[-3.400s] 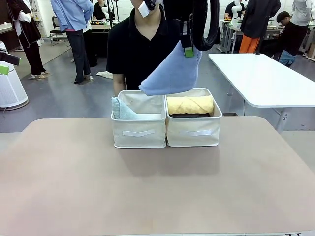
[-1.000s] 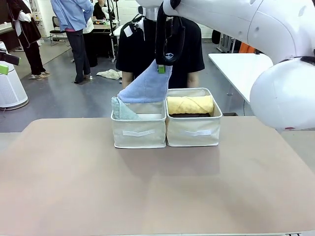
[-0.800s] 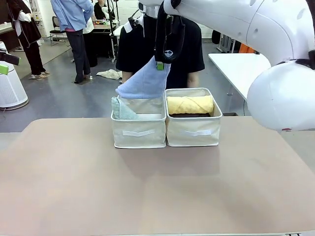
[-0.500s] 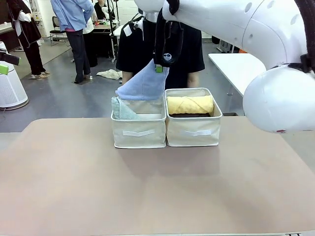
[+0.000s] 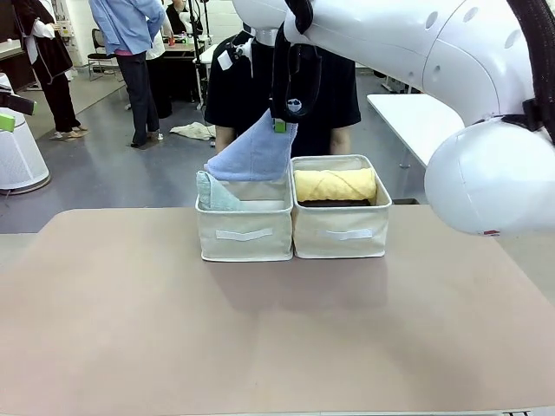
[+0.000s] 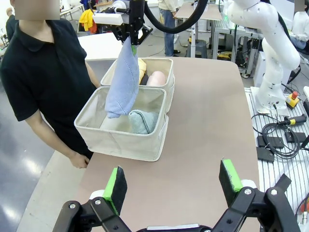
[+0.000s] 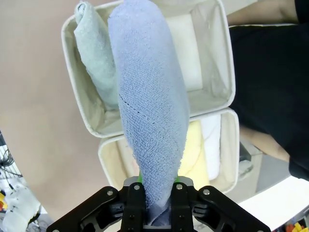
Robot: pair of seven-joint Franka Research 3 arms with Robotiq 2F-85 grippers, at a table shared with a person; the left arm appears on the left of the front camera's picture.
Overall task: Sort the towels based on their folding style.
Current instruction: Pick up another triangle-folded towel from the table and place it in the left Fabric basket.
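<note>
My right gripper [image 5: 283, 122] is shut on the tip of a lavender-blue cone-folded towel [image 5: 253, 152], which hangs just above the left beige bin [image 5: 244, 227]. From the right wrist view the towel [image 7: 149, 106] dangles over that bin's opening. A pale mint-green folded towel [image 5: 213, 194] leans in the bin's left corner [image 7: 94, 58]. The right bin [image 5: 342, 227] holds a yellow rolled towel [image 5: 335, 185] on a dark one; pink [image 6: 156, 78] and white [image 7: 211, 137] rolls also lie in it. My left gripper [image 6: 174, 181] stands open, well above table height, with nothing between its fingers.
A person in a black shirt [image 5: 243, 87] stands right behind the bins, hands down by the table edge [image 6: 77, 159]. The brown tabletop [image 5: 277, 329] is bare in front of the bins. A white table [image 5: 460, 139] stands at the far right.
My right arm has carried the lavender-blue towel from above the right bin leftwards and down, and it now hangs over the left bin. In the last second it has barely moved.
</note>
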